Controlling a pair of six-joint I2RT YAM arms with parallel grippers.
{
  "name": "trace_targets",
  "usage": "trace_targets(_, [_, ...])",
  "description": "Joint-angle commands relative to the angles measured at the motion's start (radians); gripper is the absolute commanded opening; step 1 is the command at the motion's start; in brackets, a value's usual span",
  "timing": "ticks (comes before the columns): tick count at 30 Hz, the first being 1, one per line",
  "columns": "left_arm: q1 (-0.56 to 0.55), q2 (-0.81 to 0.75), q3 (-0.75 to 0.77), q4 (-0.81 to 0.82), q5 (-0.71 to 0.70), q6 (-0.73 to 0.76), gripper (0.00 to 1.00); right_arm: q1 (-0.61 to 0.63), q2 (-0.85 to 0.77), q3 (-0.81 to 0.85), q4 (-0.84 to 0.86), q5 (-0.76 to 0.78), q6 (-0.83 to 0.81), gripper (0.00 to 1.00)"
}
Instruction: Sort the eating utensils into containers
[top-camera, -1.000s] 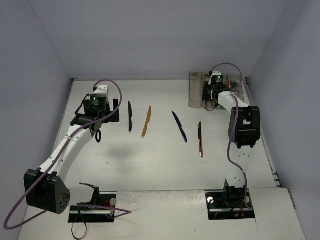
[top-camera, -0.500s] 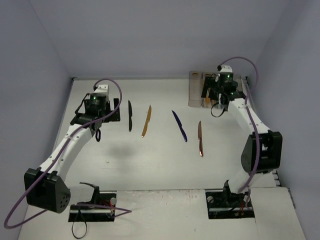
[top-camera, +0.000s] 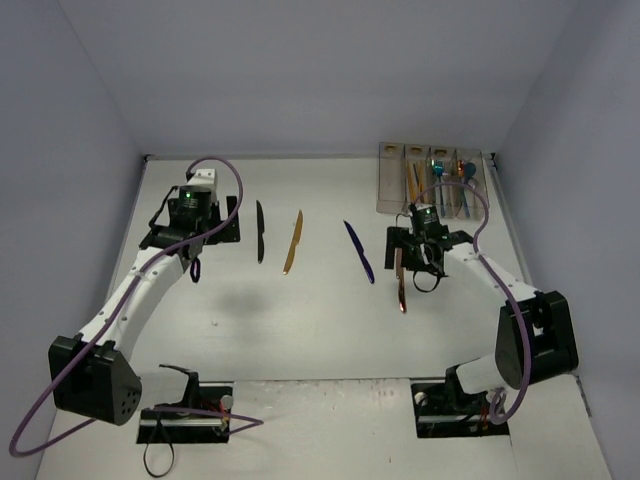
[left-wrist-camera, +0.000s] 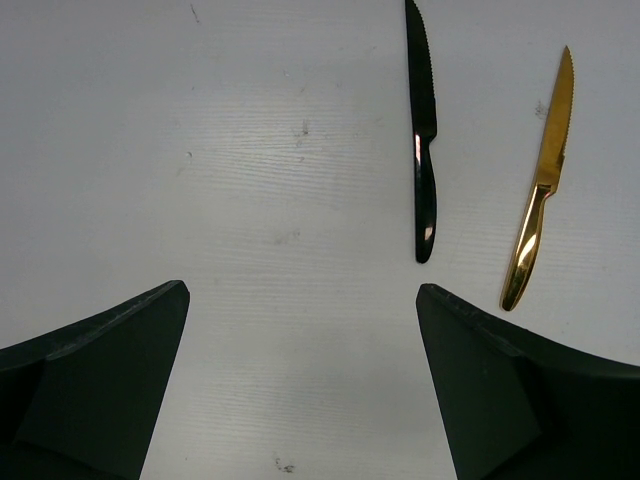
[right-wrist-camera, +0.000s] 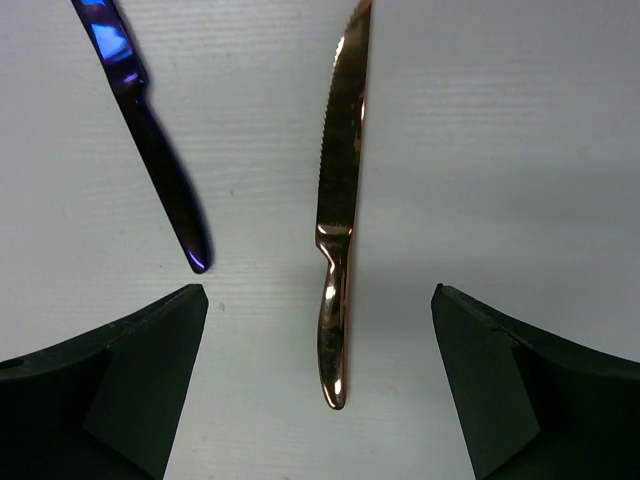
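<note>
Right gripper (right-wrist-camera: 318, 295) spread wide over copper knife (right-wrist-camera: 340, 200) (serrated); left gripper (left-wrist-camera: 303, 290) spread, black knife (left-wrist-camera: 424, 170) beyond.

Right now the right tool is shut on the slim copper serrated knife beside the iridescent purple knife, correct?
No. The right tool is open over the slim copper serrated knife beside the iridescent purple knife; the right wrist view shows this.

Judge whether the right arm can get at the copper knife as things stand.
Probably yes: the right gripper hangs open right over the copper knife, nothing lies between, and the purple knife lies apart.
</note>
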Motion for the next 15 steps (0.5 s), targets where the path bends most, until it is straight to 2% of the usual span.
trace_targets(1, [0.006, -0.006, 0.057, 0.022, 0.003, -0.012, 0.97, -0.006, -0.035, -0.036, 0.007, -0.022, 0.021, 0.85])
trace_targets(7, [0.006, -0.003, 0.056, 0.022, 0.005, -0.013, 0.97, -0.004, 0.033, -0.04, 0.009, -0.042, 0.01, 0.61])
trace_targets(15, [0.006, -0.003, 0.055, 0.022, 0.005, -0.015, 0.97, -0.004, 0.093, -0.036, 0.019, -0.024, 0.004, 0.47])
